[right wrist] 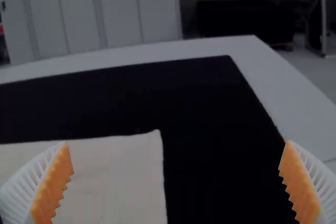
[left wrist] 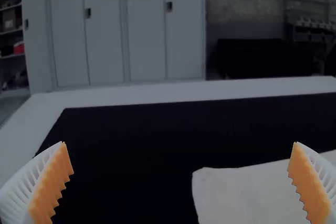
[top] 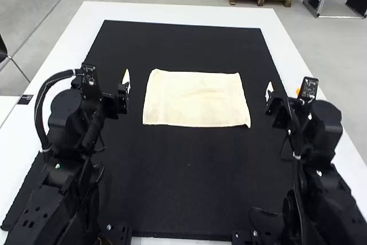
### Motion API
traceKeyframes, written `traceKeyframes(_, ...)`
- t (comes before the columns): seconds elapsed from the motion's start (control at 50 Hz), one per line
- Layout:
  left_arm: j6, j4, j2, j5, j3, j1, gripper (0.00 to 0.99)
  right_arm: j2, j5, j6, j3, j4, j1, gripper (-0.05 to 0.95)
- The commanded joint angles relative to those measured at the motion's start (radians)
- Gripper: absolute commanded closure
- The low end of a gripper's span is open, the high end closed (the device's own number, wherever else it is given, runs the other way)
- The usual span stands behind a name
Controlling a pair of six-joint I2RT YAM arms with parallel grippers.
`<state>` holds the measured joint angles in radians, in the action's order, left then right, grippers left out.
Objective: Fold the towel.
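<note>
2 arms (top: 43,213), 1 flat towel (top: 196,99) between

Black arms (top: 73,136); (looped) black cable (top: 39,107)

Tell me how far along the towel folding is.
Done: the towel lies spread flat on the mat, with no fold to be seen.
In hand: nothing; the left claw and right claw are both open and empty.
Left: by the look of it, all the folding.
</note>
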<state>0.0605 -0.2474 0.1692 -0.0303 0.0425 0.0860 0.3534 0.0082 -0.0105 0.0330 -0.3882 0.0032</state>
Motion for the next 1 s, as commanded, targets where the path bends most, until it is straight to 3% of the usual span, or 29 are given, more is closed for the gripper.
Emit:
traceKeyframes(0.0,0.002,-0.026,0.047,-0.006,0.066,0.001,0.026,0.113,-0.001,-0.046,0.105,-0.034,-0.011,-0.01)
traceKeyframes(0.48,0.021,-0.075,0.443,0.007,0.301,0.008,0.028,0.662,-0.04,-0.151,0.455,-0.046,0.072,-0.01)
traceKeyframes(0.72,0.076,-0.016,0.671,0.069,0.484,0.008,0.028,0.895,-0.048,-0.194,0.61,-0.044,0.135,0.0)
traceKeyframes(0.98,0.102,0.002,0.857,0.133,0.609,0.001,0.028,1.11,-0.102,-0.238,0.752,-0.047,0.119,0.0)
